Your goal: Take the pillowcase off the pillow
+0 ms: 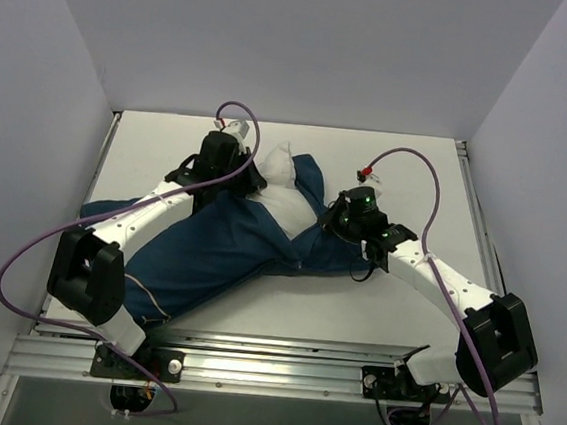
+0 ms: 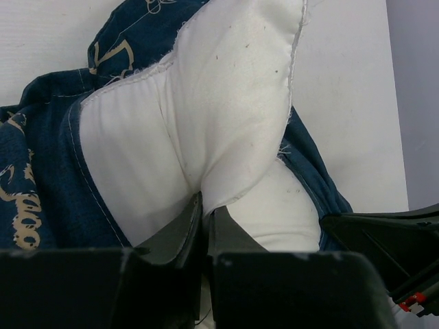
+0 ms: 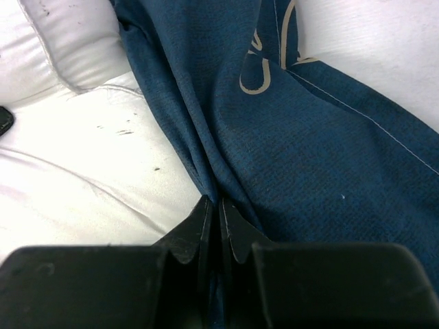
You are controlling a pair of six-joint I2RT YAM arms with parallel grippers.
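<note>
Top view: one large dark navy-blue fabric pillowcase (image 1: 219,252) lies crumpled on the white counter (image 1: 170,141), running from the left edge past the centre to under the right gripper. One plump white pillow (image 1: 289,208) pokes out of its open end, pointing at the far edge. Most of the pillow is inside the cover.
- Grey walls (image 1: 300,43) close off the left, far and right edges. An aluminium rail (image 1: 279,368) runs along the near edge.
- Two arms. The left arm (image 1: 153,215) lies across the pillowcase and hides part of it. The right arm (image 1: 428,272) comes in from the near right corner.
- Two purple cables (image 1: 17,267), one looped off each arm.

Left wrist view: left jaws clenched on a pinched fold of the white pillow (image 2: 226,103). Navy pillowcase (image 2: 48,171) wraps the pillow on both sides. Its cream curly print is cut off, so it can't be read as writing. Bare counter (image 2: 350,103) beyond. The right arm's black body sits at the lower right.

Right wrist view: right jaws clenched on a bunched fold of the pillowcase (image 3: 309,157), just beside the pillow (image 3: 82,157). There are a few dark specks on the white fabric and one partial cream outline on the navy, not legible. Counter (image 3: 384,41) shows top right. A small black thing (image 3: 3,120) sits at the left edge, and I can't tell what it is.
</note>
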